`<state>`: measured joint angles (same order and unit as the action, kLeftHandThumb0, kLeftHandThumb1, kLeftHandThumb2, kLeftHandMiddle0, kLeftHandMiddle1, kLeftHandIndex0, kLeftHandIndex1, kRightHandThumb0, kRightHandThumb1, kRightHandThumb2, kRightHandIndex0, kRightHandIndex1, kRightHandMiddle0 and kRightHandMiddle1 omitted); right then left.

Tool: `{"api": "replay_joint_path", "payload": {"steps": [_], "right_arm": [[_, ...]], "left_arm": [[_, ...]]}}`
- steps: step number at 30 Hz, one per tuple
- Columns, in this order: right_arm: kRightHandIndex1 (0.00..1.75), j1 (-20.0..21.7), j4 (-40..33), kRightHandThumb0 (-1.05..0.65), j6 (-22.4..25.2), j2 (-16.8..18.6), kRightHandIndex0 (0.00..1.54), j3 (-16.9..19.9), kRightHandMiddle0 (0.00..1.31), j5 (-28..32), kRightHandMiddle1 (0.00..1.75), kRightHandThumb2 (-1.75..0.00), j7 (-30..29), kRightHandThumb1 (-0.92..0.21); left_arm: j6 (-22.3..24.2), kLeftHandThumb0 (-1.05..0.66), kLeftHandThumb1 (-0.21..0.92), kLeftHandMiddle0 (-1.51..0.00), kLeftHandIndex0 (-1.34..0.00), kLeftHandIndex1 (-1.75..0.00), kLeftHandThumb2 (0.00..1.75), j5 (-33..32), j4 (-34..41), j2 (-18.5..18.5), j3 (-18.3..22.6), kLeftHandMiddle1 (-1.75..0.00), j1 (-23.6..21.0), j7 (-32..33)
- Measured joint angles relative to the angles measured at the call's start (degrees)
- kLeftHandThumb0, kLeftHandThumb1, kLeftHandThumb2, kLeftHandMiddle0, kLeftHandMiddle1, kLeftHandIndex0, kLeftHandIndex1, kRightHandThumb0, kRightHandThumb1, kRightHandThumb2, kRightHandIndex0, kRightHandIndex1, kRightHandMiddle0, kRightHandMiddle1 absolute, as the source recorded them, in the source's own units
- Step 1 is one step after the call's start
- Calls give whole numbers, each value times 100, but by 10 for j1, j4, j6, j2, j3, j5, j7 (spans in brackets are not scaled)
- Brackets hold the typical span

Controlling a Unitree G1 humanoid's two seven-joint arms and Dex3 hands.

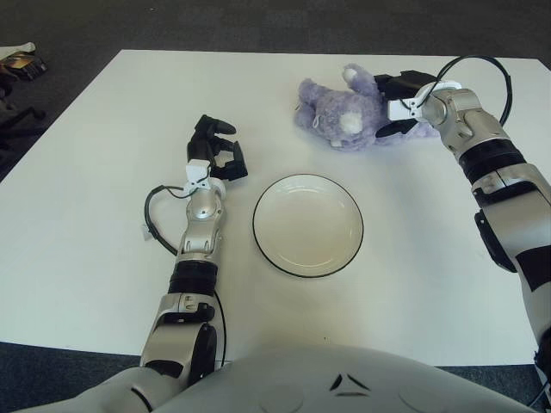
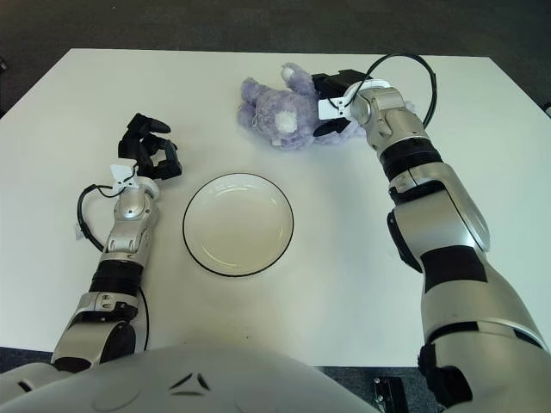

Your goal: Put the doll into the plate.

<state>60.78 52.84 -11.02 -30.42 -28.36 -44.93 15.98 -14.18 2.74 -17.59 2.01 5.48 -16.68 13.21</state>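
Note:
A purple plush doll (image 1: 343, 114) lies on its side at the back of the white table, beyond the plate. The white plate (image 1: 260, 231) with a dark rim sits in the middle with nothing in it. My right hand (image 1: 398, 105) is at the doll's right end, open. Its upper fingers (image 1: 398, 82) reach over the plush and its lower finger (image 1: 389, 130) lies against the near side, so the doll's end sits between them. My left hand (image 1: 217, 148) shows just left of the plate, fingers relaxed and holding nothing.
A black cable (image 1: 155, 215) loops beside my left forearm. Another cable (image 1: 482, 69) arcs over my right wrist. The table's back edge runs just behind the doll, with dark floor beyond. Some clutter (image 1: 21, 62) lies off the table at far left.

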Motion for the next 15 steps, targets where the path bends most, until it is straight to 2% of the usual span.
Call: {"api": "replay_joint_path", "payload": {"steps": [4,7,15], "right_arm": [[53,0,4,-78,2,3,2,0,0,2,51,-67,-5,-54],[49,0,13,-70,7,11,1,1,0,10,52,-78,-6,-43],[41,0,37,-66,24,32,0,6,0,27,55,-85,-10,-38]], "left_arm": [[0,-1,23,-56,-55,-175,143,0,1,0,0,-175,1,0],[0,-1,23,-56,-55,-175,142,0,1,0,0,-175,1,0],[1,-1,24,-56,-54,-175,142,0,2,1,0,-175,1,0]]}}
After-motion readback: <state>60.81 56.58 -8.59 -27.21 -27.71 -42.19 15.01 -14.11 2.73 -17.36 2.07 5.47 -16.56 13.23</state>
